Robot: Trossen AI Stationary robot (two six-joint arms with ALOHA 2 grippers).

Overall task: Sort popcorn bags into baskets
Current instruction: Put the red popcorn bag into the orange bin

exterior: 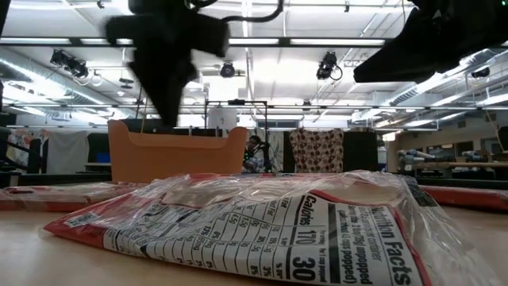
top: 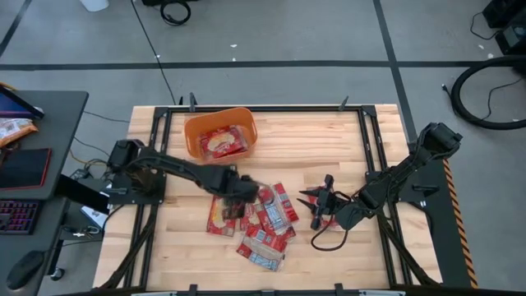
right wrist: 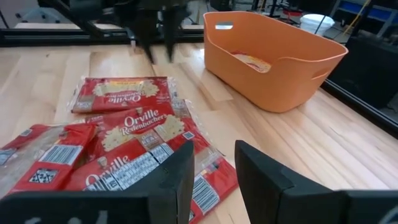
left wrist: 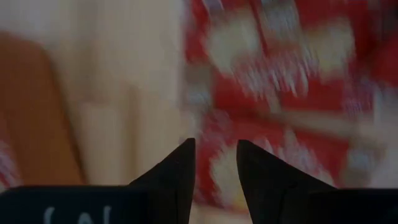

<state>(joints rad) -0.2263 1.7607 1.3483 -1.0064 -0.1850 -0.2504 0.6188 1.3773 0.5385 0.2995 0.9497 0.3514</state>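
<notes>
Several red popcorn bags (top: 261, 220) lie flat in a loose, overlapping pile on the wooden table, near its middle; one bag (exterior: 262, 226) lies close to the low camera. The orange basket (top: 191, 131) stands at the far left with bags lying in it. My left gripper (top: 244, 191) hangs open over the pile's left side, pointing steeply down, with nothing between its fingers (left wrist: 180, 168). My right gripper (top: 316, 201) stands open to the right of the pile, pointing across it toward the basket (right wrist: 280, 56), and holds nothing.
Dark rails (top: 366, 140) frame the tabletop on the left, right and far sides. A black cable (top: 329, 241) loops in the air beside my right gripper. Bare wood (top: 312, 140) lies between the basket and the right rail. A desk (top: 41, 164) stands left of the table.
</notes>
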